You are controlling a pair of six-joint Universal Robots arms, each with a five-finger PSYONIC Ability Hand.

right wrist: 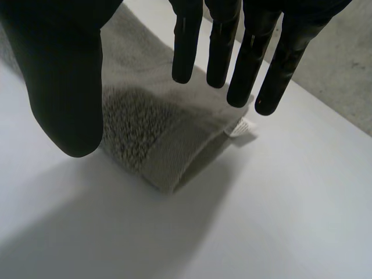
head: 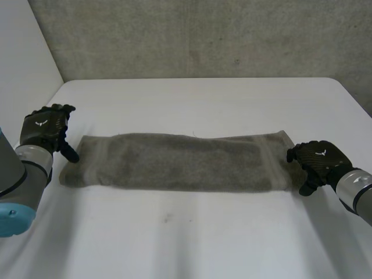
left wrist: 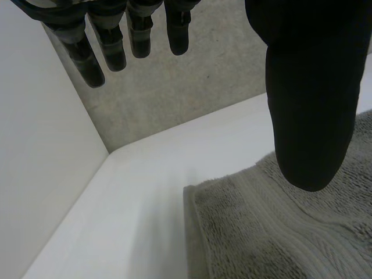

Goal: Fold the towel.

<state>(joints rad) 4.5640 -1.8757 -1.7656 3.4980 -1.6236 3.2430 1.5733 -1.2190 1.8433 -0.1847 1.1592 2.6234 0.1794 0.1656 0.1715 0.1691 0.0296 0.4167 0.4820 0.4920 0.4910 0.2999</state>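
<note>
A grey-green towel lies folded into a long strip across the middle of the white table. My left hand hovers just off the strip's left end, open, its thumb above the towel and its fingers straight, holding nothing. At the right end my right hand stands open just beside the towel's short edge. In the right wrist view its thumb and fingers are spread above the folded end, apart from the cloth.
A concrete wall stands behind the table, and a white panel closes the left side. A small white label sticks out of the towel's right end. Bare tabletop lies in front of and behind the strip.
</note>
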